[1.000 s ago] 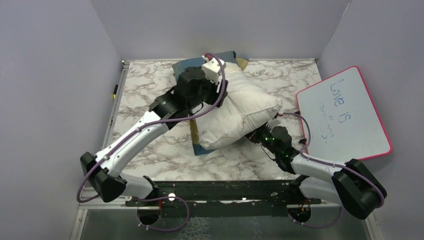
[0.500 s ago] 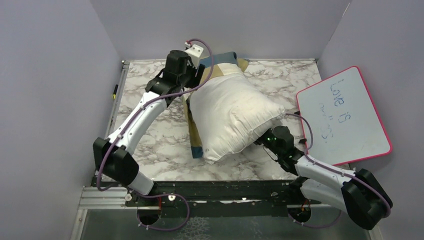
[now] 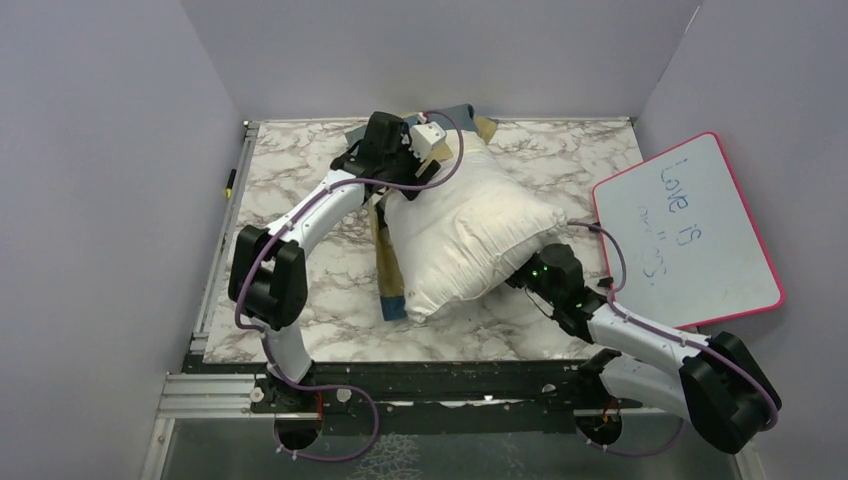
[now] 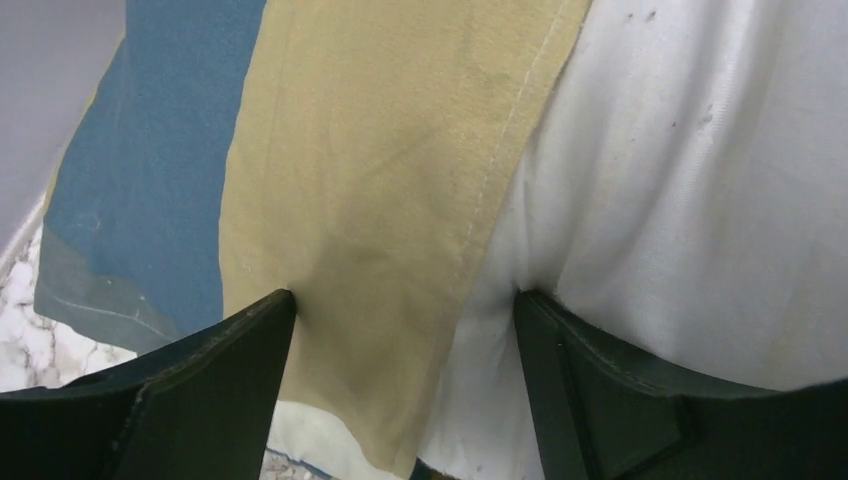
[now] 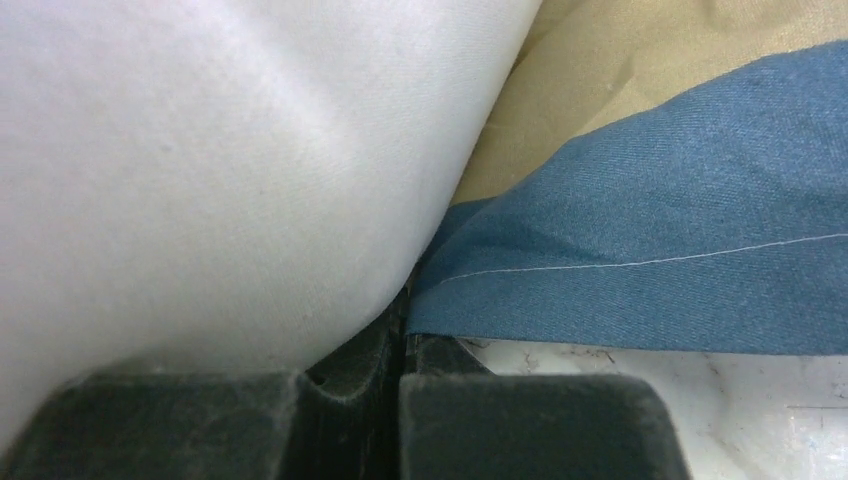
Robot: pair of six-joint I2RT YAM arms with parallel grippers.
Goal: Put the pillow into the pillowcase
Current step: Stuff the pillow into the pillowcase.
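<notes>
A: Your left gripper [image 4: 405,305] is up at the far end of the pillow [image 3: 470,225]; its fingers [image 4: 200,390] stand spread wide, with nothing clamped between them.

B: Agreed; check your left wrist view; the tan panel of the pillowcase [image 4: 350,180] hangs down through the gap, its stitched hem lying over the pillow's white fabric; the panel's left edge touches your left finger, and your right finger rests against the pillow; the cloth between them looks slack, not squeezed.

A: Your right gripper [image 5: 403,345] sits low at the pillow's near right corner; its pads are pressed flat together.

B: Yes; from your right wrist camera the blue hem of the pillowcase runs right down to the line where the two pads meet, and the pillow bulges over the left one; whether a fold of that hem is nipped in there, you cannot tell from this angle.

A: As for the pillow itself, it lies slantwise on the marble table [image 3: 560,150], on top of the pillowcase; most of it is bare; the case shows as a tan and blue strip along its left side and as a blue and tan patch past its far end.

B: The pink-rimmed whiteboard [image 3: 690,230] lies at the right, apart from the pillow; your right forearm lies just beside its near left edge.
</notes>
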